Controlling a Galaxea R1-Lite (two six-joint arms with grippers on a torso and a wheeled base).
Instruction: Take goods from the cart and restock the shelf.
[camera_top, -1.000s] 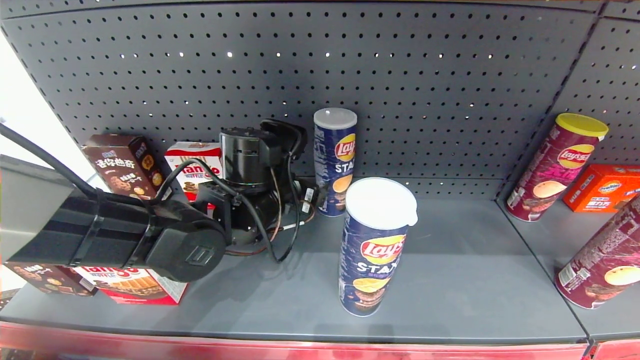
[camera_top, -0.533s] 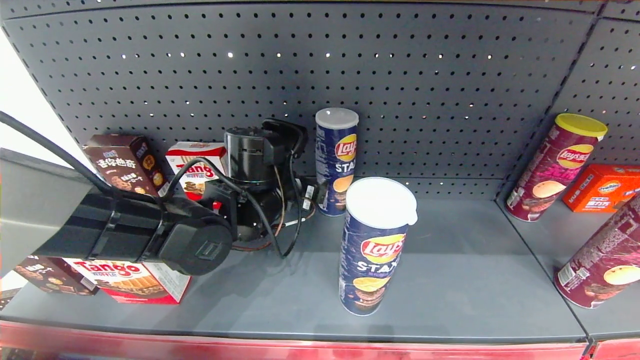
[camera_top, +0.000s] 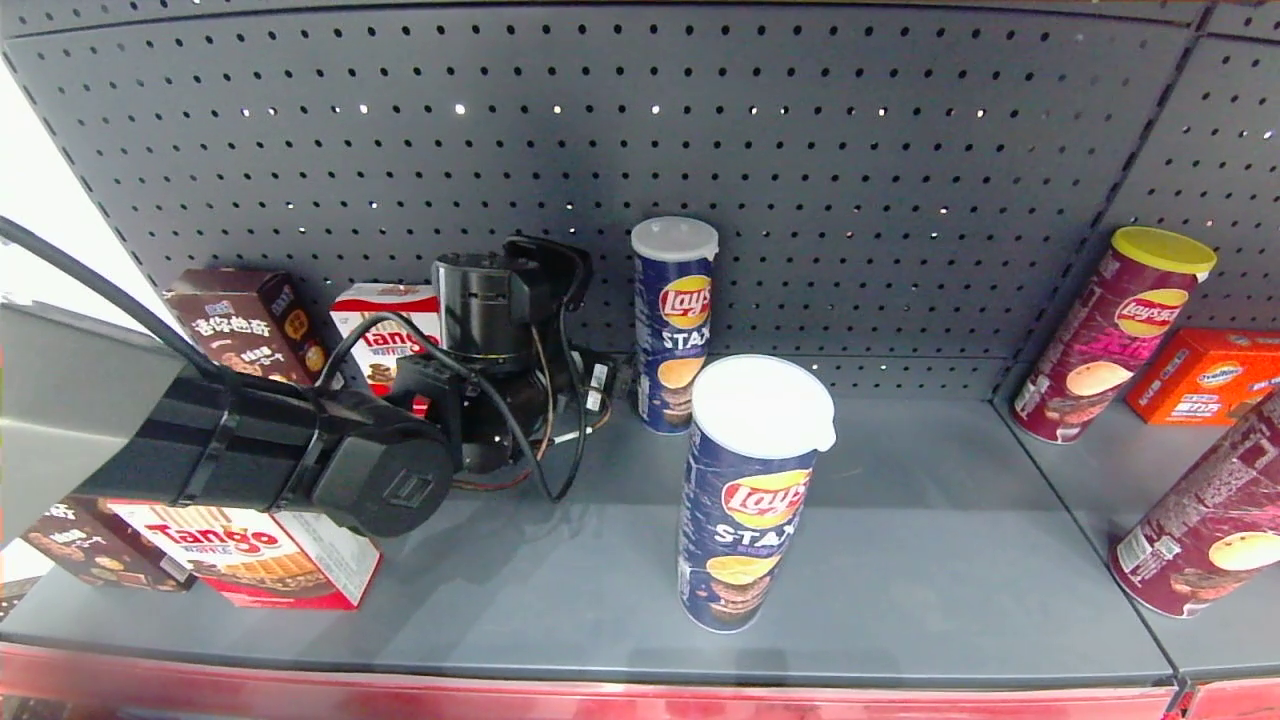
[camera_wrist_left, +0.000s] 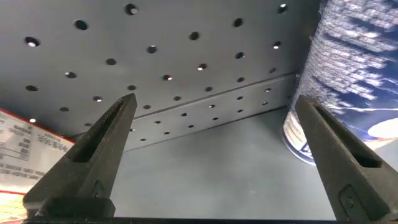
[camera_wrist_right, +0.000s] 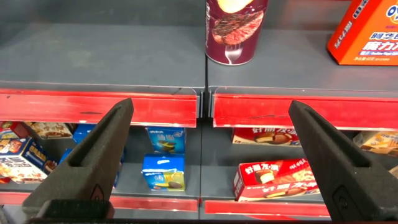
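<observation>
**Both pincers released and empty at the shelf**

Your left pincer is spread wide with nothing between its fingers. It points at the pegboard back panel, low over the shelf. The rear blue can stands upright just beside one finger. You cannot tell from the wrist view whether that finger touches it.

In the head view your left arm lies across the left part of the shelf. Its wrist sits between the red-and-white wafer box at the back and the rear blue can. The front blue can stands upright nearer the shelf's edge, apart from the arm and a little right of the rear one.

Your right pincer is also wide open and holds nothing. It faces the red rails along the shelf fronts. A maroon can and an orange box stand on the shelf above those rails. Blue boxes and a red box sit on the lower shelves.

The shelf is grey metal. On its left are a brown biscuit box at the back and a second wafer box standing upright at the front, partly under the arm. In the next bay to the right, a yellow-lidded maroon can stands upright near the panel.
</observation>
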